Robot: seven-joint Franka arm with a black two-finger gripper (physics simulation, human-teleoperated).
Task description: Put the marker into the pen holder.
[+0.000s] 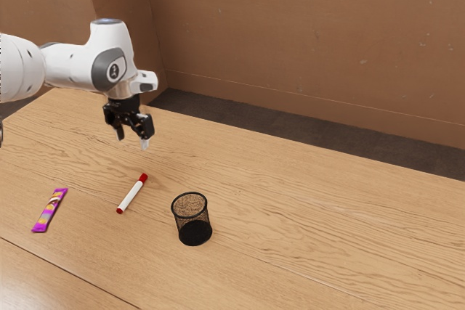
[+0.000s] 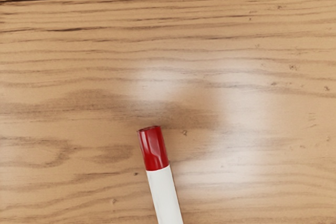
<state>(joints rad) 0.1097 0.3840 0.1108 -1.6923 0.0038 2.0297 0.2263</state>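
Note:
My gripper (image 1: 133, 140) hangs above the table in the exterior view, its two fingers apart with nothing between them. Lower down, the white marker (image 1: 132, 195) with red ends lies flat on the wood, apart from the gripper. In the wrist view the marker (image 2: 165, 195) shows its red cap and part of its white barrel; the rest is cut off by the picture's edge. The black mesh pen holder (image 1: 192, 220) stands upright on the table, toward the exterior view's right of the marker.
A purple and yellow wrapped bar (image 1: 50, 210) lies toward the exterior view's left of the marker. The wooden table (image 1: 305, 215) has a seam near its front, and a brown wall (image 1: 305, 41) rises beyond its far edge.

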